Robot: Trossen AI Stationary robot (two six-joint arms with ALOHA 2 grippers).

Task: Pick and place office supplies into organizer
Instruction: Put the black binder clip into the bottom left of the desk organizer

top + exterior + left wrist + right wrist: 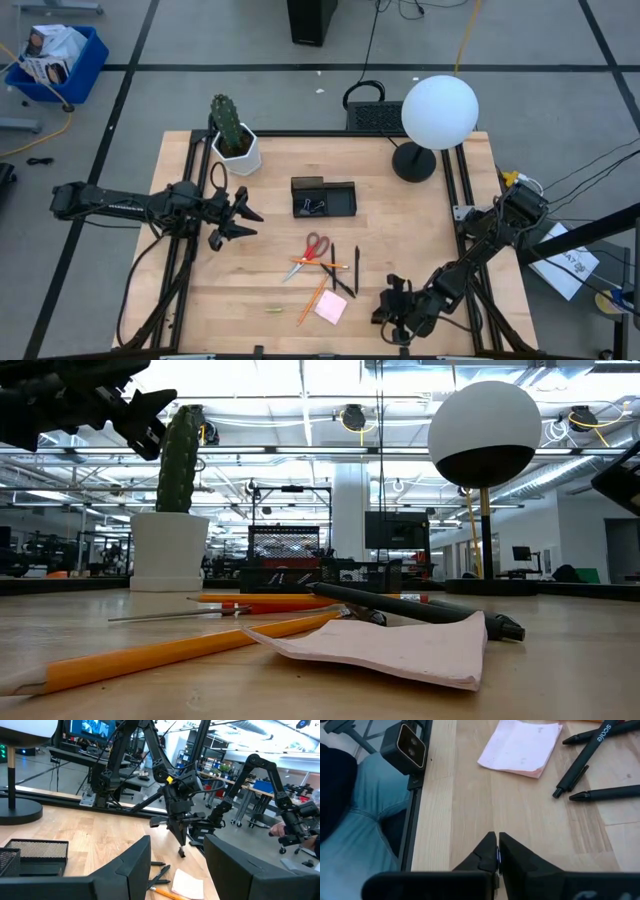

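1. Pink sticky-note pad (pixel 400 650) lay nearest the low camera, flat on the wooden surface (pixel 420 240), its near corners slightly lifted.
2. Orange pencils (pixel 312 300): one lay just beside the pad; another (pixel 322 263) lay across the scissors' blades.
3. Red-handled scissors (pixel 308 252) lay flat near the middle of the surface, handles toward the organizer.
4. Black pens (pixel 345 272) lay in a loose group between the scissors and the pad.
5. Organizer (pixel 324 197), a low black tray, sat beyond the scissors, well apart from them; small black clips (pixel 311 208) lay in one compartment.
6. Right gripper (pixel 497 857) hovered low over bare wood near the front edge, just beside the pad, fingers clenched together with nothing visible between them.
7. Left gripper (pixel 238 222) hung above the surface left of the organizer, fingers spread apart and holding nothing.
8. White pot with a cactus (pixel 234 140) stood at the far left corner; a globe lamp (pixel 438 115) stood at the far right.
9. A person's leg in blue jeans (pixel 367 820) showed beside the surface edge.
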